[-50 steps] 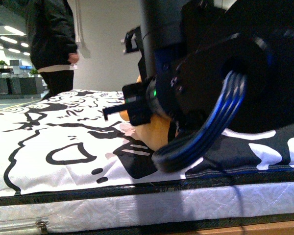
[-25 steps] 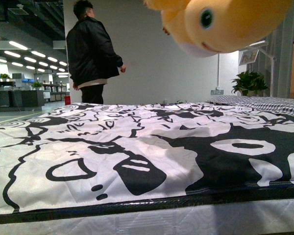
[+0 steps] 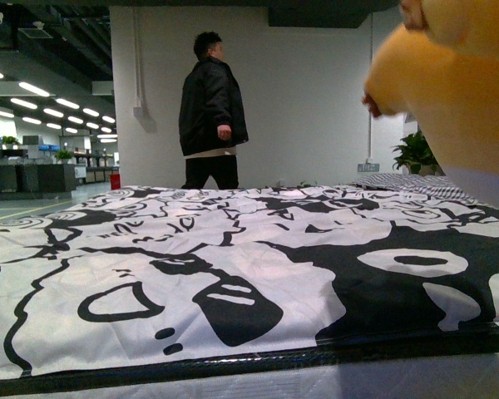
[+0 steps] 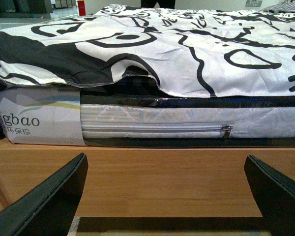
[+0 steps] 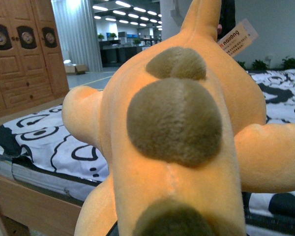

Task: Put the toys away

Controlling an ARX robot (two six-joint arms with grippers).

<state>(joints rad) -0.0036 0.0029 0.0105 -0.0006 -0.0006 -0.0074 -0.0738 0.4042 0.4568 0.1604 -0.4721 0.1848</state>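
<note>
Carry step, I judge: the plush toy (image 3: 457, 91) hangs aloft, near right over the bed (image 3: 233, 249), hiding the right tool; its grip I cannot tell. The left tool (image 4: 162, 201) gapes wide, empty. Next needs a storage spot.

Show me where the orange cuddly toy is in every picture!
Front view: the yellow-orange plush animal toy is in the top right corner, very close to the camera, up above the bed.
Left wrist view: it is not in this picture.
Right wrist view: it fills the middle, with its back to the camera.
Shared landmark: the black-and-white patterned bedspread shows in all three views.
</note>
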